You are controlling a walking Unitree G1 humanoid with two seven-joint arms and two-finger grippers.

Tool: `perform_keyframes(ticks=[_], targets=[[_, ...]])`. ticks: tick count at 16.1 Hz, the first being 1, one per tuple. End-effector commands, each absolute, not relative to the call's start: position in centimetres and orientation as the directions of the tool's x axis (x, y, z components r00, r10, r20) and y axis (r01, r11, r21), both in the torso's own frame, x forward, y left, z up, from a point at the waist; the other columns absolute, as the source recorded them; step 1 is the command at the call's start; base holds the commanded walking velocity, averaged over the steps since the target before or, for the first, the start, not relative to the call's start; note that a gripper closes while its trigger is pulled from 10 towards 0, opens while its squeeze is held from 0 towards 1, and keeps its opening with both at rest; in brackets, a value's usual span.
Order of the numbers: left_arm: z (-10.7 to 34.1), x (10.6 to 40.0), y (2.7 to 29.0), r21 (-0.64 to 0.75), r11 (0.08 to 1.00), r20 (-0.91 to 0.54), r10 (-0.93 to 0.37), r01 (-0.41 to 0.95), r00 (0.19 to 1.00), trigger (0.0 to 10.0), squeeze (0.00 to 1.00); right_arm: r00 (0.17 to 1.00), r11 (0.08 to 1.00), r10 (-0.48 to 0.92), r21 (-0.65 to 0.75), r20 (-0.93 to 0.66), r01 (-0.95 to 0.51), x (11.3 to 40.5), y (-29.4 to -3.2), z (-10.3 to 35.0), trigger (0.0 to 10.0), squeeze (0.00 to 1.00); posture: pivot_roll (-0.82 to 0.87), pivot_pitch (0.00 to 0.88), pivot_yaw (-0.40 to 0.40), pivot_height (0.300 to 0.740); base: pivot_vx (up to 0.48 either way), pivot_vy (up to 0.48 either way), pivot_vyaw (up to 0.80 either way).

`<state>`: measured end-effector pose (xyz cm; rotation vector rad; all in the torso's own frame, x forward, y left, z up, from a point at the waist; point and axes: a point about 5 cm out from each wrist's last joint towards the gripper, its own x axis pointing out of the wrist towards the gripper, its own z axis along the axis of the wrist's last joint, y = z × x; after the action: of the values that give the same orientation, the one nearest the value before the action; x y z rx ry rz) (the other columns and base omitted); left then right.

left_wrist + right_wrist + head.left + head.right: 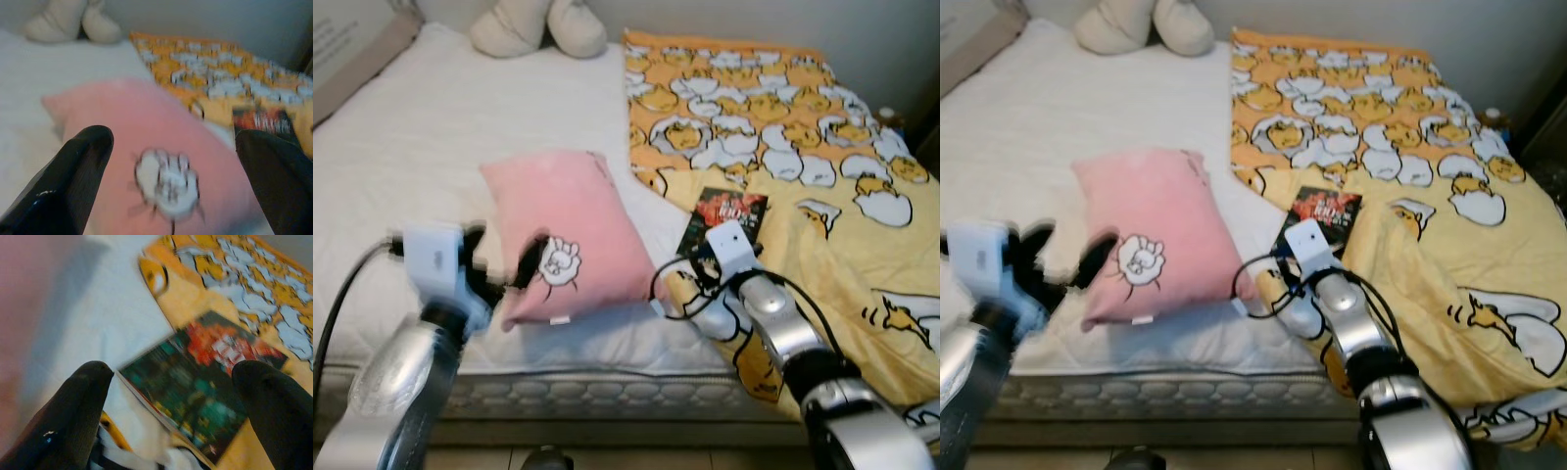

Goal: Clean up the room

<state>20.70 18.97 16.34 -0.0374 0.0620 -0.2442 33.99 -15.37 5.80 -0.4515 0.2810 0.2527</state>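
A pink pillow (563, 225) with a white cartoon patch lies on the white mattress (431, 127). My left gripper (506, 257) hovers at the pillow's near left corner, open, its fingers (83, 161) spread on either side of the patch and holding nothing. A dark book (729, 211) with a red and green cover lies at the edge of the yellow egg-print blanket (783, 117). My right gripper (173, 374) is open just above the book's (205, 382) near end, one finger on each side. I cannot tell whether it touches the book.
Cream plush toys (538, 24) sit at the head of the bed. A pillow with printed text lies along the far left. The bed's front edge (587, 392) runs right before me. A dark object (891, 117) stands by the wall at the right.
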Motion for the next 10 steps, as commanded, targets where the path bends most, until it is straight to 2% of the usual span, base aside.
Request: perform_keyframes(ticks=[1,4,7,10], targets=[[16.3,19.7,18.7,-0.010,0.957,-0.050,-0.289,0.289,0.956,10.0,0.00,0.929,0.876,0.144,-0.394,-0.340,-0.279,33.9,-15.9,5.2,10.0,0.00,0.26,0.025,-0.021,0.740,0.000,0.000,0.00],[14.6,17.0,20.1,0.053,0.978,-0.064,-0.196,0.200,0.978,10.0,0.00,0.918,0.937,0.088,-0.281,-0.386,-0.208,33.9,-16.3,4.5,10.0,0.00,0.27,0.033,-0.028,0.740,0.000,0.000,0.00],[14.7,16.3,21.3,0.126,0.985,-0.023,-0.112,0.114,0.993,10.0,0.00,0.916,0.975,0.068,-0.168,-0.396,-0.145,34.2,-16.5,4.7,10.0,0.00,0.28,0.035,-0.040,0.740,0.000,0.000,0.00],[14.5,16.3,21.5,0.162,0.982,0.001,-0.098,0.096,0.995,10.0,0.00,0.892,0.979,0.179,-0.012,-0.415,-0.202,34.5,-14.0,4.7,10.0,0.00,0.29,0.035,-0.049,0.740,0.000,0.000,0.00]])
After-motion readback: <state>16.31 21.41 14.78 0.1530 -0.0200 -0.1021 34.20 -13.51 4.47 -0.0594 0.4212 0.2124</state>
